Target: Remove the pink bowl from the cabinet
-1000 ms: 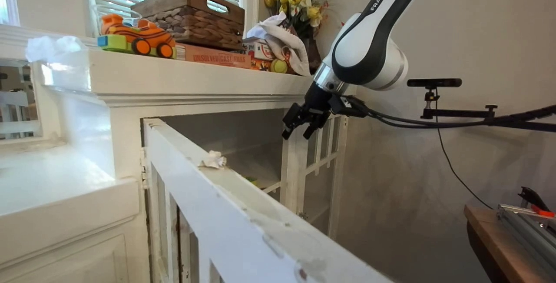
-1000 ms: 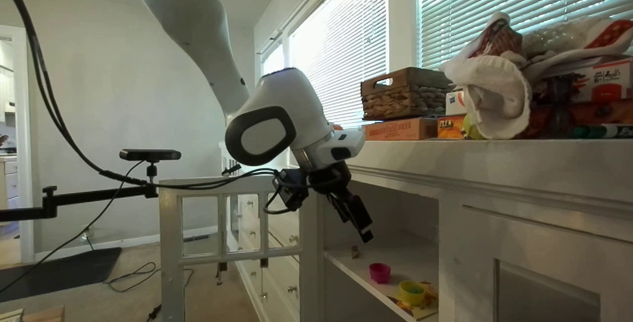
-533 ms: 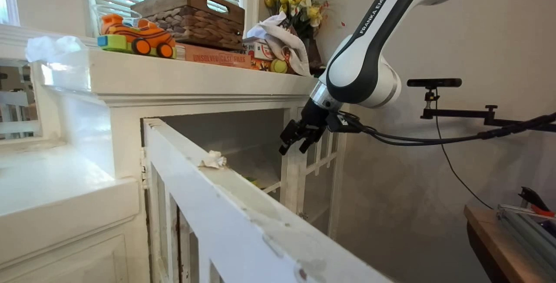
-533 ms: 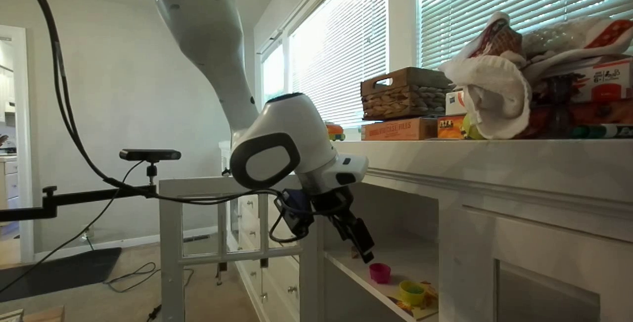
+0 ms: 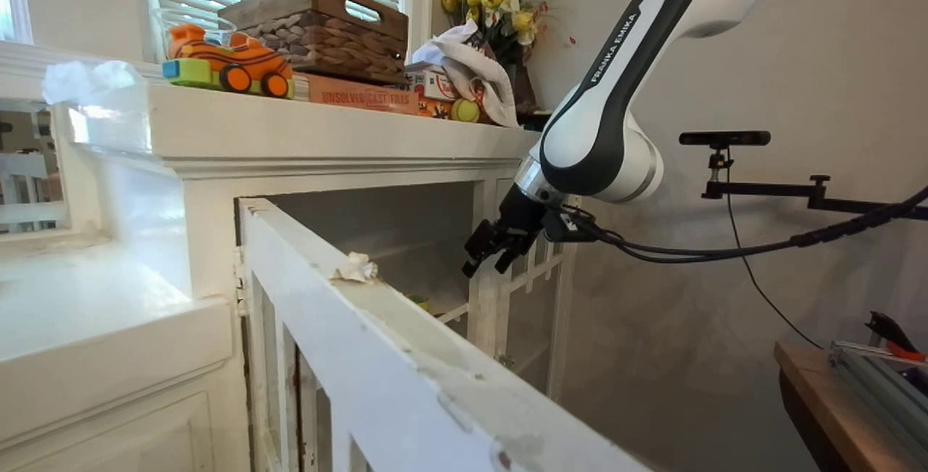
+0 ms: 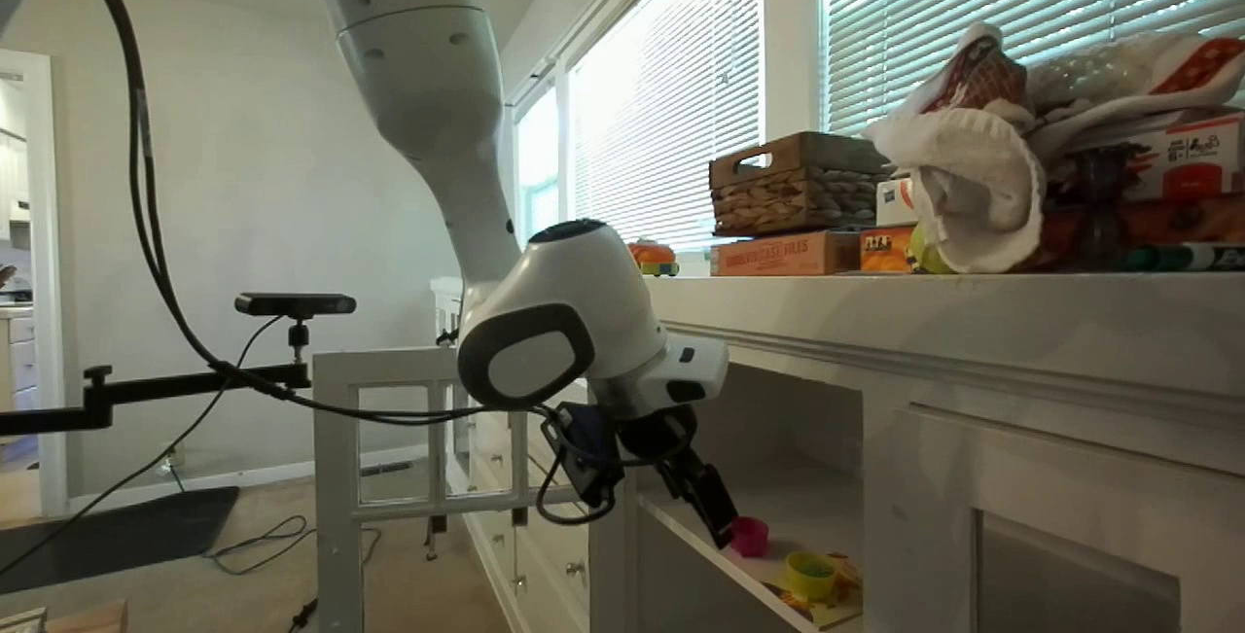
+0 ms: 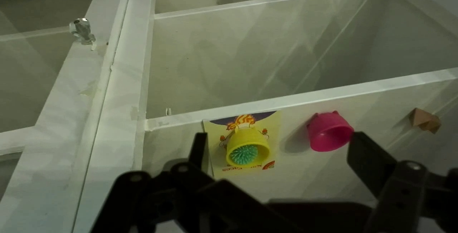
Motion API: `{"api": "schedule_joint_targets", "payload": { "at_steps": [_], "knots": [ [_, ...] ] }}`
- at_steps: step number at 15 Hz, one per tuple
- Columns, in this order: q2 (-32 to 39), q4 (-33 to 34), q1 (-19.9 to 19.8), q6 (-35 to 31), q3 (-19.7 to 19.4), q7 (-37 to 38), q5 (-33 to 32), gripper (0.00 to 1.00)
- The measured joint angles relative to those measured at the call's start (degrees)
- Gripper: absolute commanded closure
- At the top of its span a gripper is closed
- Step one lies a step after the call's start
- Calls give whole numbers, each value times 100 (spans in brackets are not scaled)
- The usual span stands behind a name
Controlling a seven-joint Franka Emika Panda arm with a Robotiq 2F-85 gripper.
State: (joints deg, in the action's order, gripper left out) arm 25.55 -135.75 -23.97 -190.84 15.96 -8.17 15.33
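Observation:
The pink bowl [image 6: 752, 538] stands on a shelf inside the open cream-white cabinet [image 6: 973, 332]. In the wrist view the pink bowl [image 7: 323, 129] lies between the fingers, close to the right one. It is hidden in an exterior view where the cabinet [image 5: 326, 131] shows from its far end. My gripper [image 7: 279, 138] is open and empty. In both exterior views the gripper [image 5: 486, 267] points down at the cabinet opening. In an exterior view its fingertips [image 6: 722, 534] overlap the bowl's left edge; whether they touch it I cannot tell.
A yellow bowl [image 7: 247, 138] holding a green spiky ball [image 7: 244, 154] stands on a picture card beside the pink bowl. A small brown block [image 7: 425, 120] lies on the other side. An open cabinet door [image 5: 406, 334] juts out. The shelf's front edge [image 7: 304, 98] runs alongside the bowls.
The arm and gripper have moved down, from the upper part of the cabinet opening to about the height of the pink bowl. The bowls have not moved.

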Motion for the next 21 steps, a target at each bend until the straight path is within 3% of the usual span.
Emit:
{"api": "schedule_joint_targets", "payload": {
  "at_steps": [7, 13, 18, 21],
  "knots": [
    [64, 29, -53, -5, 43, -6, 4, 0],
    [253, 178, -812, -4, 796, -48, -92, 0],
    [687, 665, -963, -1, 1060, -251, -430, 0],
    [963, 884, -929, 15, 1003, -150, -1188, 0]
  ]
}}
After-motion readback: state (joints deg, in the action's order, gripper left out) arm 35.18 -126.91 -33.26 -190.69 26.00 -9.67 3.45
